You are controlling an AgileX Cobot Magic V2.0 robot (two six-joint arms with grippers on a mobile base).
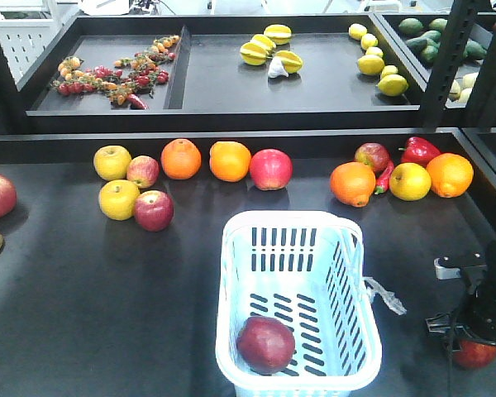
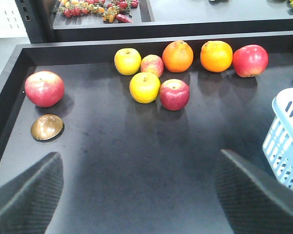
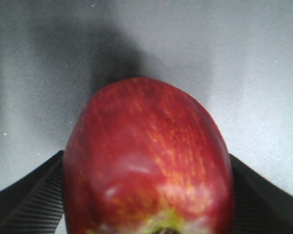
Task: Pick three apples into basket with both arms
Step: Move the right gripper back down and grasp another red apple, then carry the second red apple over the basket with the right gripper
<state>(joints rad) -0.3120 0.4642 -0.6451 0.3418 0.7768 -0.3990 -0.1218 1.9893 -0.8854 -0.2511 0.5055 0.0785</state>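
The dark counter (image 1: pixel 83 314) is filling most of the front view, and the light-blue basket (image 1: pixel 293 217) is sitting at its 6 o'clock edge. At the basket's 3 o'clock, the right hand (image 1: pixel 476 339) is half cut off. Its wrist cam is showing the fingers (image 3: pixel 24 209) pinching a streaky red apple (image 3: pixel 146 156) from both sides. The left hand (image 2: pixel 141 195) is showing up only in its own wrist view, spread wide around nothing. The front view is also catching a second apple (image 1: pixel 265 344) lying inside the basket. Another red apple (image 1: pixel 154 210) is sitting at the basket's 10 o'clock, touching a yellow apple (image 1: pixel 119 199).
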